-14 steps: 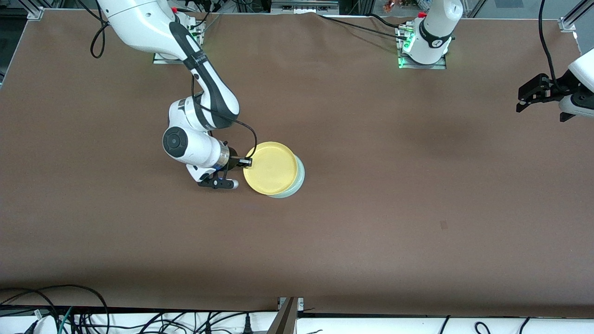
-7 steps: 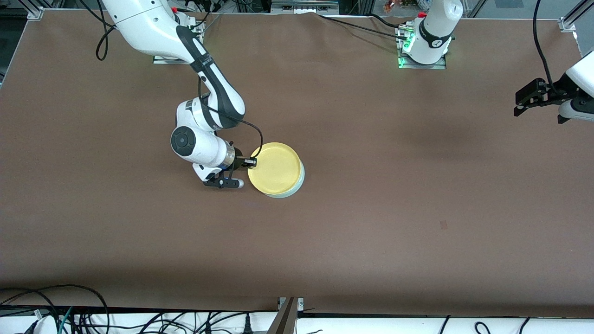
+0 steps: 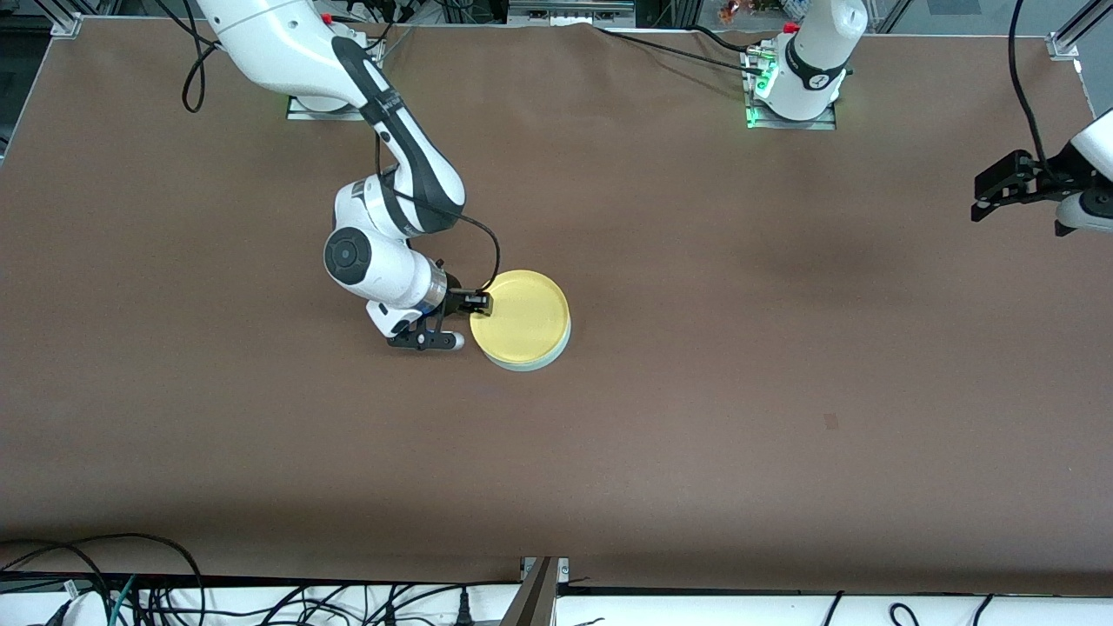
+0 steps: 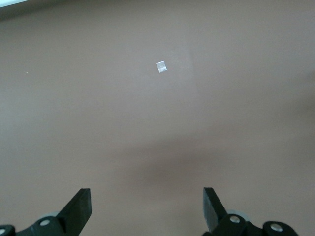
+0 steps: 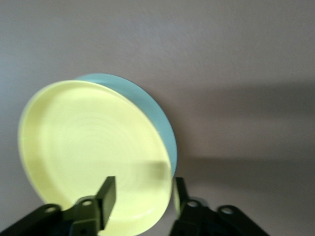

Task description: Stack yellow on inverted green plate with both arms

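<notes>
Yellow plate (image 3: 520, 316) sits on the green plate (image 3: 556, 348) mid-table, the right gripper (image 3: 474, 304) at its rim.

From the front camera we see only a thin mint crescent under the yellow; the right wrist view shows us the green plate's side wall and the right gripper's fingers (image 5: 106, 196) straddling the yellow rim with a gap, so we judge them parted, gripping nothing. The left gripper (image 3: 1000, 185) waits over the left arm's end of the brown table (image 3: 783, 391), its fingers (image 4: 78, 209) spread wide and empty; its wrist view alone shows a small pale speck (image 4: 161, 67) on the cloth.
</notes>
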